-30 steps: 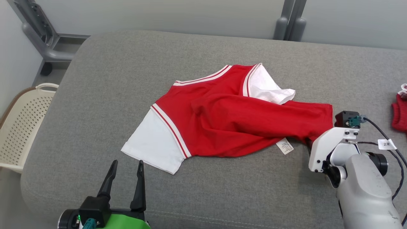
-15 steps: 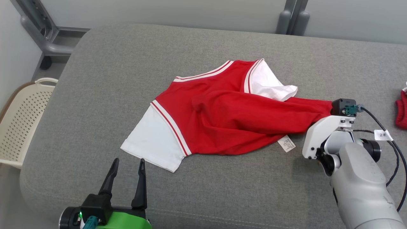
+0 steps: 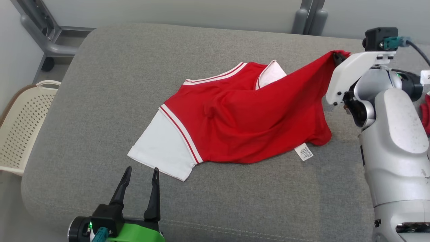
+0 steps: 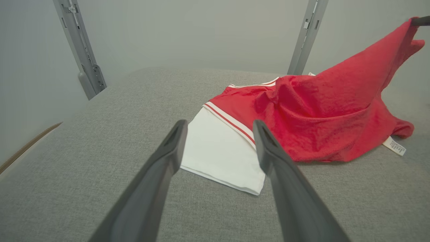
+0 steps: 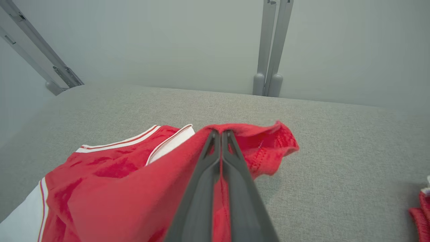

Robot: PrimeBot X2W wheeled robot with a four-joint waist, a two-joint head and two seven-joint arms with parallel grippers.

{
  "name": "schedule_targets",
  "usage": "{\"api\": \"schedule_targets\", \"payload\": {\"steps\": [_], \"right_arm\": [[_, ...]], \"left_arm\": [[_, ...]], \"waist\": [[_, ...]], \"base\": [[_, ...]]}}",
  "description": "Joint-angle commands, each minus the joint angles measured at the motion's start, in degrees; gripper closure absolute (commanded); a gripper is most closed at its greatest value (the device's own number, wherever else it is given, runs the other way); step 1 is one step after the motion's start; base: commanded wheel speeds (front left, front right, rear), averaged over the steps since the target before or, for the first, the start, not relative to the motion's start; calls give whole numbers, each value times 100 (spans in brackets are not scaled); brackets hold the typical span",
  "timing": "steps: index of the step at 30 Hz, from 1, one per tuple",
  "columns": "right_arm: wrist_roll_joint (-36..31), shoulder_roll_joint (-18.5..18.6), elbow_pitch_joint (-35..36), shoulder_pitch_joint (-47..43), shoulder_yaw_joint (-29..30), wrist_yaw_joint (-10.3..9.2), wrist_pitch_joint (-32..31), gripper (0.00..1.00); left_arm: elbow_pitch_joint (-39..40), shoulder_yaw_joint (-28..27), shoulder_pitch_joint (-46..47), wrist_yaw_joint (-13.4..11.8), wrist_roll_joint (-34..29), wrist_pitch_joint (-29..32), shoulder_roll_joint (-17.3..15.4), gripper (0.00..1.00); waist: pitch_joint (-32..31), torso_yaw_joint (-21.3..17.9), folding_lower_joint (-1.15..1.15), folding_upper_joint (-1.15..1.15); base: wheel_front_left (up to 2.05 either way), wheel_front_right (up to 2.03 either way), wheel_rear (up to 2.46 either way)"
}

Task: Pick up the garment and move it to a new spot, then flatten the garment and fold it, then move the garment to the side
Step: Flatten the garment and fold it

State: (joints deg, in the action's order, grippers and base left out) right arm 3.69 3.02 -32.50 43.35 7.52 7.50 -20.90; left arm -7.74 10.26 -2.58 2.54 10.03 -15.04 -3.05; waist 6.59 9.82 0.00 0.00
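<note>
Since half a second ago my right gripper (image 5: 220, 132) has risen off the cushion (image 3: 100, 84) toward 1 o'clock in the head view, hauling a corner of the shirt (image 3: 242, 127) up with it; that corner lay low at 3 o'clock before. Its fingers are pressed together, pinching a fold of red hem, and the cloth slopes from there down to the body of the shirt.

The rest of the shirt lies on the middle of the cushion, with its white sleeve (image 3: 161, 151) spread flat toward 7 o'clock and a striped edge toward 12. A white tag (image 3: 304, 152) lies on the cushion at the shirt's lower edge, at 4 o'clock from its middle.

My left gripper (image 3: 141, 169) sits at 7 o'clock, fingers spread, tips near the white sleeve but apart from it. A pale basket (image 3: 23, 127) stands off the cushion at 9 o'clock, and another red item (image 3: 426, 114) shows at 3 o'clock, partly hidden by my right arm.
</note>
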Motion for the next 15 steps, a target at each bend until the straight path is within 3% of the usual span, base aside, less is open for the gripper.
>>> {"api": "schedule_targets", "payload": {"steps": [1, 5, 13, 14, 15], "right_arm": [[-55, 49, 28, 116, 40, -2, -107, 100], [-358, 186, -189, 496, 143, -2, -293, 100], [-1361, 422, -1242, 1155, 712, -2, 409, 100], [-1444, 412, -1394, 1191, 793, -2, 530, 82], [-1546, 414, -1520, 1241, 823, -2, 700, 0]], "left_arm": [[-12, 23, 121, 43, 0, -18, 0, 0], [-56, 138, 211, 93, -13, -18, 1, 0], [-53, 403, 459, 151, -40, -19, 10, 0], [-48, 429, 484, 148, -36, -19, 11, 0], [-49, 457, 499, 137, -30, -19, 11, 0]], "waist": [[61, 72, 0, 0], [205, 263, 0, 0], [549, 692, 0, 0], [577, 733, 0, 0], [598, 770, 0, 0]], "base": [[0, 0, 0], [0, 0, 0], [0, 0, 0], [0, 0, 0], [0, 0, 0]]}}
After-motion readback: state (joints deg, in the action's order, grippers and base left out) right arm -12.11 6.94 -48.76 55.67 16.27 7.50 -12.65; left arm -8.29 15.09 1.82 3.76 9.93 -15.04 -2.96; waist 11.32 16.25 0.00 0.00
